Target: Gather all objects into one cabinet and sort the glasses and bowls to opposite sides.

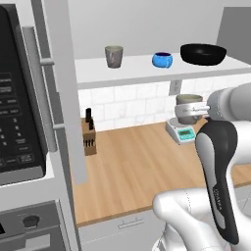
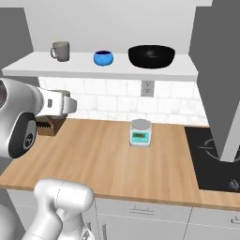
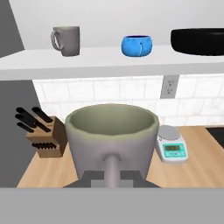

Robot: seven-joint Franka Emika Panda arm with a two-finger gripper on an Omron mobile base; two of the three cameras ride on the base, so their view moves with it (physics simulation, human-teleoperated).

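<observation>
The white shelf [image 1: 147, 68] of the open cabinet carries a grey mug [image 1: 113, 56] at its left, a blue mug [image 1: 162, 60] mid-shelf and a black bowl [image 1: 203, 54] at the right, with bare gaps between them. Below the shelf edge, over the wooden counter [image 1: 132, 166], the gripper [image 3: 112, 177] is clenched on the handle of a second grey mug [image 3: 111, 138], held upright. The hand view shows its greenish inside; the right base view shows a cooktop [image 2: 211, 159] beside the scale [image 2: 140, 132].
</observation>
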